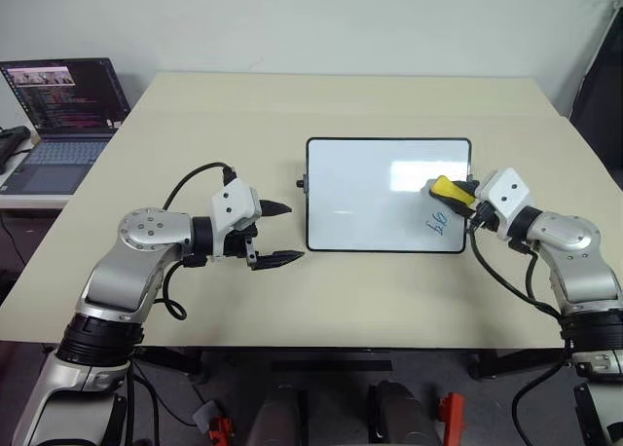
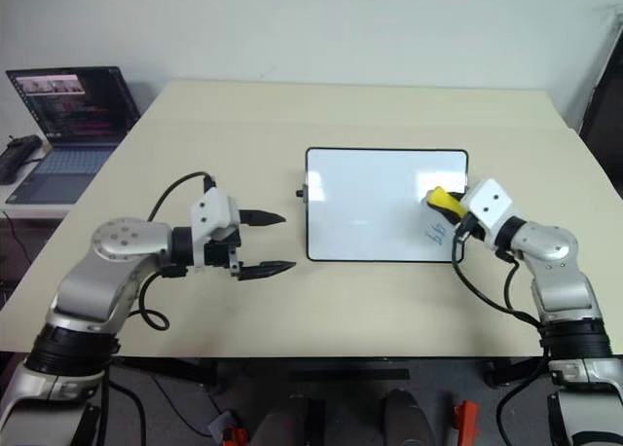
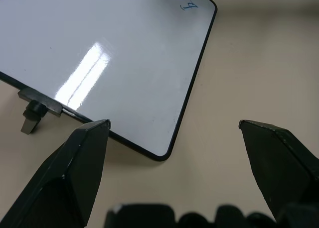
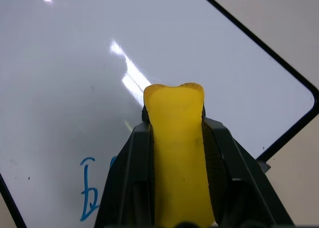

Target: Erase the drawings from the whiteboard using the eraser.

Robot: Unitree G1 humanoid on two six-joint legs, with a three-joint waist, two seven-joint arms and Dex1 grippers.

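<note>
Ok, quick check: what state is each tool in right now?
Left tool: open, holding nothing, beside the whiteboard.
Right tool: closed on the eraser, over the whiteboard near the drawings.

Whiteboard (image 1: 370, 198) propped at a tilt, glossy white, thin dark frame, just ahead of the open left gripper (image 1: 276, 234). Blue drawings (image 1: 439, 225) near its right edge, just below the right gripper (image 1: 458, 195). Yellow eraser (image 1: 452, 191) clamped between that gripper's fingers, over the board.

table (image 1: 389, 300): bare around whiteboard (image 1: 370, 198) | laptop (image 1: 63, 125): far left, apart
</note>
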